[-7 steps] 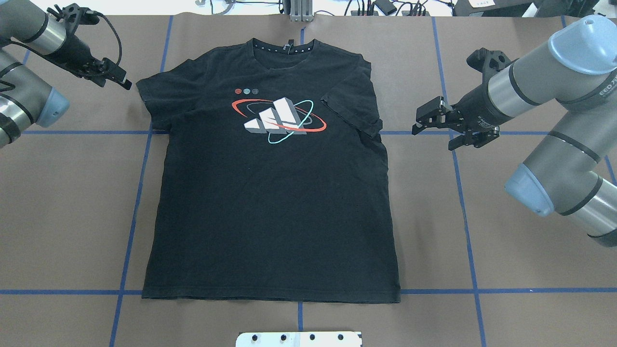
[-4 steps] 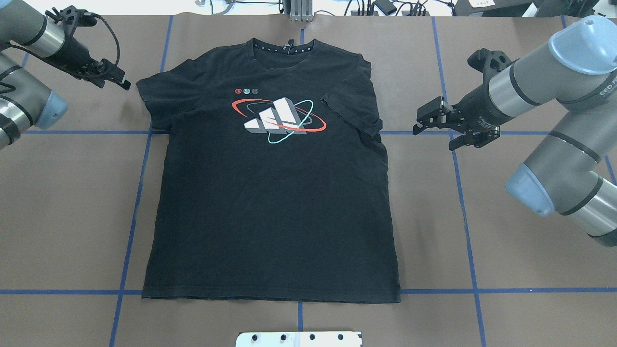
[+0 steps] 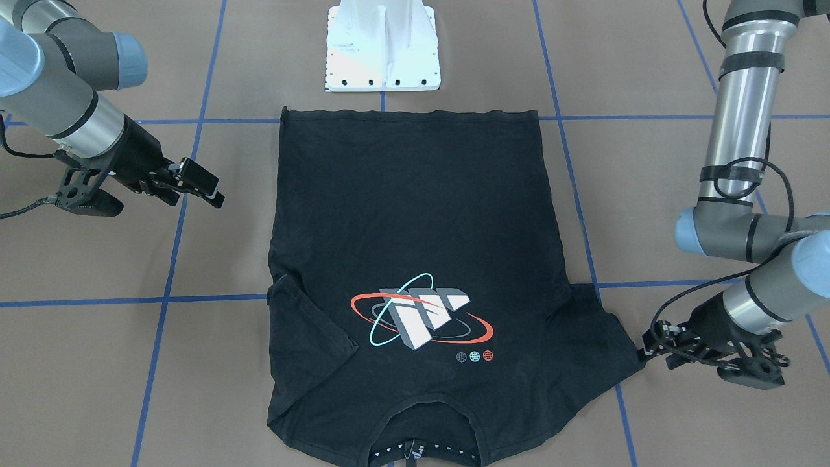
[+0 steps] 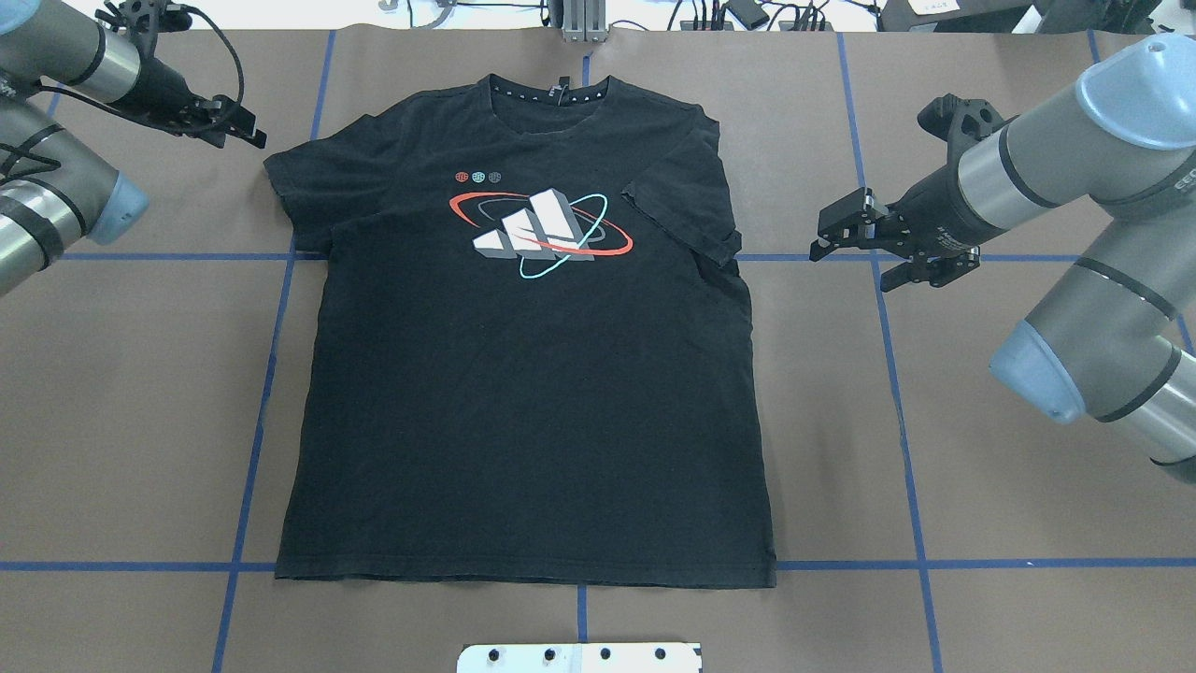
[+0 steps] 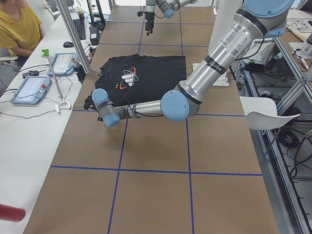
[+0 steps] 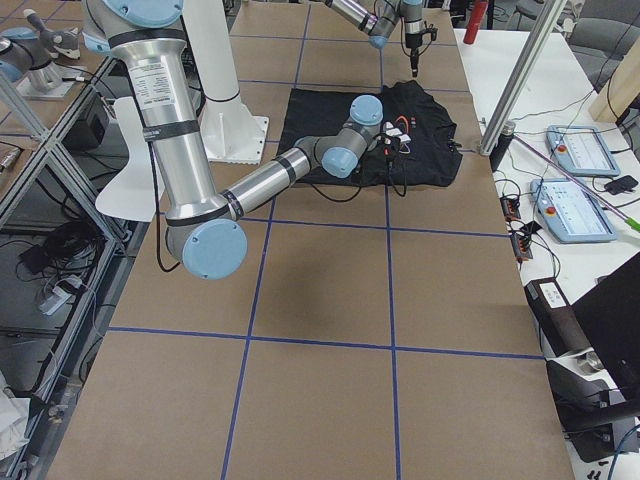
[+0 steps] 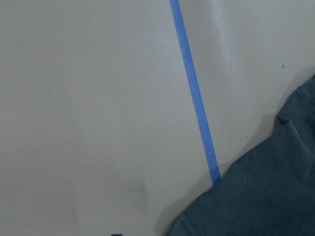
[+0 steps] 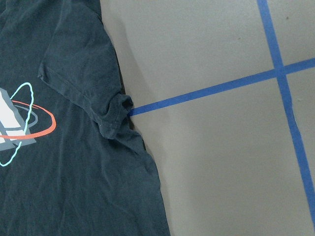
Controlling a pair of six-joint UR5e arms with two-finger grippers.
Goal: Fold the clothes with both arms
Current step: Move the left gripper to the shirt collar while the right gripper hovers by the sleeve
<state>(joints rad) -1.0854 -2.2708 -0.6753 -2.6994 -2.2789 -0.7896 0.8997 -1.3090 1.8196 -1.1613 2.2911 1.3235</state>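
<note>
As the T-shirt lies flat, left arm, right arm angled inward.

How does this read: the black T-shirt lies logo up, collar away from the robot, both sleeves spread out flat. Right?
Not quite. Only the left-side sleeve is spread flat. The right-side sleeve is folded in over the chest of the T-shirt, as the overhead exterior view shows. The rest holds: logo up, collar away from the robot.
</note>
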